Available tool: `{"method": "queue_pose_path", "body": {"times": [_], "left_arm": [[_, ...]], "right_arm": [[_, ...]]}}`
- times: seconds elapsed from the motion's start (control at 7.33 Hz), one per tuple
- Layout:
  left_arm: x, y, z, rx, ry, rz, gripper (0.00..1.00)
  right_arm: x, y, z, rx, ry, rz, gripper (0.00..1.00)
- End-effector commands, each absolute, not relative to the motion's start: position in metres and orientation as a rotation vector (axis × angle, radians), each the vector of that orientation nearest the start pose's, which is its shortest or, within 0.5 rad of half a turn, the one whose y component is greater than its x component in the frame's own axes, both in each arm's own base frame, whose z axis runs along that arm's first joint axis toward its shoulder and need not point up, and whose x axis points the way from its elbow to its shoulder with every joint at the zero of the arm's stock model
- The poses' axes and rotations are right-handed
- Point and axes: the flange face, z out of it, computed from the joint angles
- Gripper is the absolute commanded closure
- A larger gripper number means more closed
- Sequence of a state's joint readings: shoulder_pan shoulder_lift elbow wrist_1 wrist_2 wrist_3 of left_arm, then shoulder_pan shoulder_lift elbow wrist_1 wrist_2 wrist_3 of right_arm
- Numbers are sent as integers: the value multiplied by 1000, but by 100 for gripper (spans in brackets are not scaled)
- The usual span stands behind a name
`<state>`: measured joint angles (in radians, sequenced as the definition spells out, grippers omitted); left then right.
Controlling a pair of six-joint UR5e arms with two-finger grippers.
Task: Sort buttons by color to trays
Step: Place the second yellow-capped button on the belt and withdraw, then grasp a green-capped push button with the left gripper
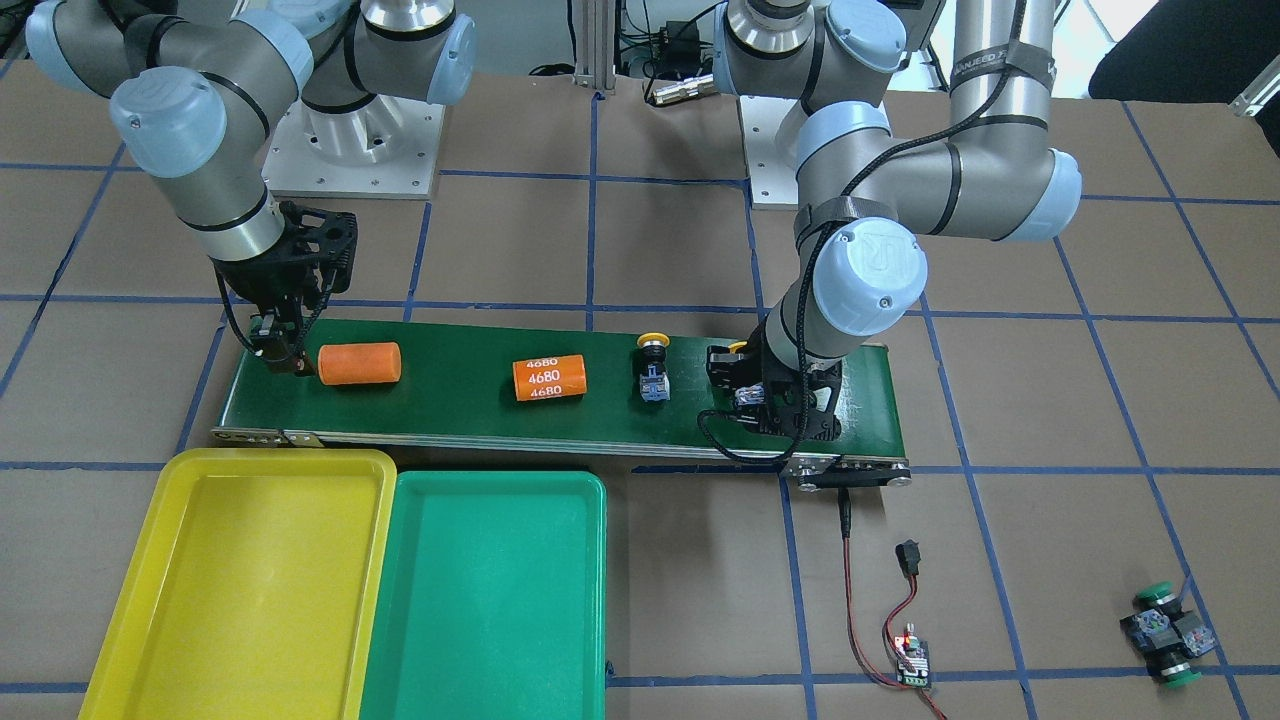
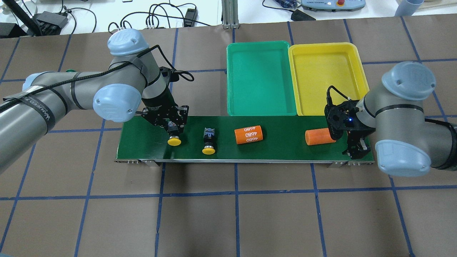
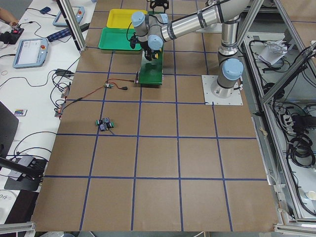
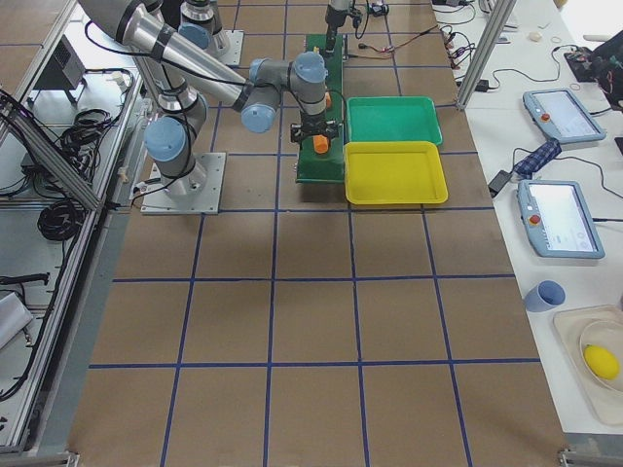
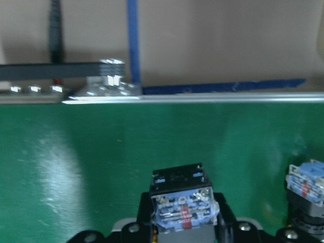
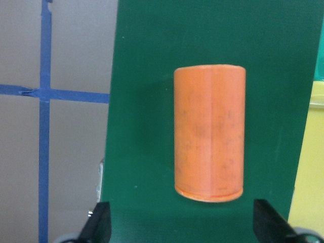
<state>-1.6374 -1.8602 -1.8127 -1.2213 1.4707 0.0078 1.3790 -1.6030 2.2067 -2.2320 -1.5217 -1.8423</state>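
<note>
Both arms, left arm (image 2: 71, 89) and right arm (image 2: 400, 107): silver-grey tubes, pale-blue joint caps (image 2: 123, 39). I note a black braided cable (image 1: 940, 135) strapped along the left arm; one black strap (image 2: 37, 107) carries white lettering. Left claw (image 2: 174, 132) and right claw (image 2: 357, 152) are black. Small blue light (image 2: 349, 119) on the right wrist.

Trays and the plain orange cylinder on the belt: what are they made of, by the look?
The yellow tray and green tray: probably moulded plastic; uniform saturated colour, rounded corners, soft sheen on the floors. The plain orange cylinder: matte, slightly smudged orange skin with a lengthwise line and a lip at one end; plastic or a wrapped sleeve, cannot tell which.
</note>
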Motion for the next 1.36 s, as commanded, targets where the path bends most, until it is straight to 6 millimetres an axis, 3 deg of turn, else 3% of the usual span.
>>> {"method": "queue_pose_path", "body": {"times": [0.0,0.14,0.27,0.41,0.55,0.68,0.82,0.95,1.23], "left_arm": [[-178,-535,268,124,3228,154,0],[-169,-538,290,85,3227,149,0],[-114,-560,317,-31,3145,235,0],[-32,-589,332,-239,3125,282,0],[23,-609,342,-277,3129,248,0],[80,-620,336,-299,3136,226,0],[137,-644,320,-262,3136,117,0],[180,-675,291,-235,3126,48,0],[217,-739,273,-232,3095,-66,0]], "right_arm": [[57,-433,271,-2326,2144,-115,0],[57,-433,271,-2325,2143,-113,0],[57,-433,271,-2325,2144,-111,0],[57,-433,271,-2325,2144,-111,0],[57,-433,271,-2325,2144,-111,0],[57,-433,271,-2325,2144,-111,0],[57,-433,271,-2325,2144,-111,0],[57,-433,271,-2325,2144,-111,0],[57,-433,271,-2325,2144,-111,0]]}}
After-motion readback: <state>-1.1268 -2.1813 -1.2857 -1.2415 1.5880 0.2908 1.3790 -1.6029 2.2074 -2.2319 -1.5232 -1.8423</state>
